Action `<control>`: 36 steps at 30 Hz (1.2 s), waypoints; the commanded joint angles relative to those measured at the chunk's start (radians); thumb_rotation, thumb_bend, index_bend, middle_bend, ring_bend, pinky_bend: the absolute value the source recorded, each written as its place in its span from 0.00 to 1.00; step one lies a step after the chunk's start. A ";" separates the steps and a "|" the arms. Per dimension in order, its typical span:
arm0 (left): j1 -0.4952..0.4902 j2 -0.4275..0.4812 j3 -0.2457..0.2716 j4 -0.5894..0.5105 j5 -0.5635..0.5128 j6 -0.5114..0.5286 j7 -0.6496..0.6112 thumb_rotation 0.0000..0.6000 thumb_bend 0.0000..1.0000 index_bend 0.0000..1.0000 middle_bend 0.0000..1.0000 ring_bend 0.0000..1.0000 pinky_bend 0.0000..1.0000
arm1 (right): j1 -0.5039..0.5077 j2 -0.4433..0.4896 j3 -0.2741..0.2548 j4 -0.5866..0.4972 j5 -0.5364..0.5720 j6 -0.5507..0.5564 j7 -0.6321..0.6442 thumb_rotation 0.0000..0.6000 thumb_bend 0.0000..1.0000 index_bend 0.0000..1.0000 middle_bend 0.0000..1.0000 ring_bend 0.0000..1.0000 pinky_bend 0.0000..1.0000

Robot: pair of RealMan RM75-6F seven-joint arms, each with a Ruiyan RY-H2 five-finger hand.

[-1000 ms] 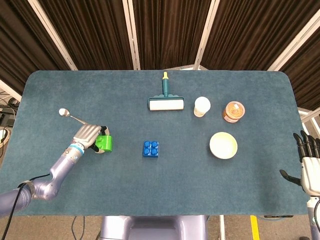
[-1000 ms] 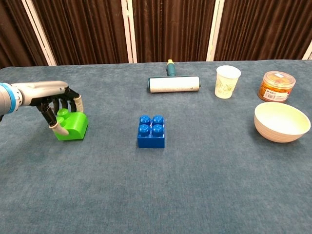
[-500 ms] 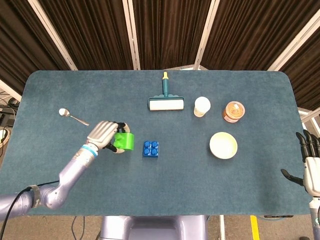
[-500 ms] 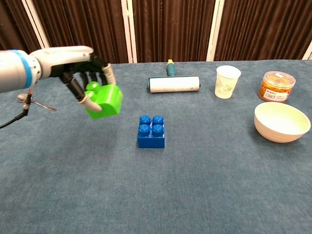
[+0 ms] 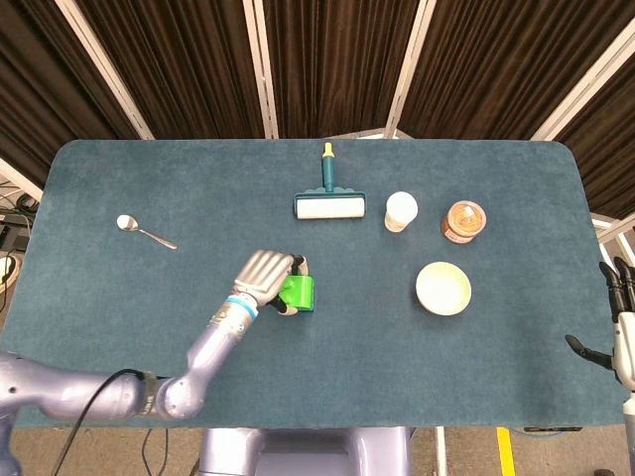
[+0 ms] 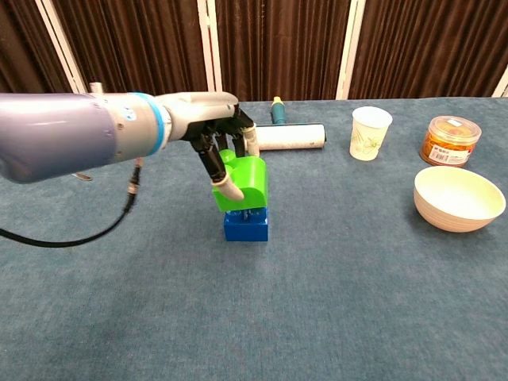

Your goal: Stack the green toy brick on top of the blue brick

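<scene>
My left hand (image 5: 264,278) (image 6: 216,139) grips the green brick (image 5: 298,294) (image 6: 244,183) from its left side. In the chest view the green brick is right over the blue brick (image 6: 246,225), close to or touching its studs; whether it is seated I cannot tell. In the head view the green brick covers the blue one entirely. My right hand (image 5: 621,327) shows only at the right edge of the head view, off the table, with nothing in it and its fingers apart.
A lint roller (image 5: 329,201) (image 6: 286,135), a paper cup (image 5: 401,211) (image 6: 371,132), an orange-lidded jar (image 5: 463,221) (image 6: 450,140) and a white bowl (image 5: 443,289) (image 6: 459,198) lie right of and behind the bricks. A spoon (image 5: 145,232) rests at the left.
My left hand has carried the green brick from the left side of the table rightwards and now holds it over the blue brick. The right hand has stayed almost still at the frame edge.
</scene>
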 commanded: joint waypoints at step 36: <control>-0.059 -0.065 0.071 0.204 0.028 -0.124 -0.082 1.00 0.12 0.43 0.45 0.38 0.40 | 0.003 -0.004 0.002 0.009 0.012 -0.013 -0.003 1.00 0.00 0.00 0.00 0.00 0.00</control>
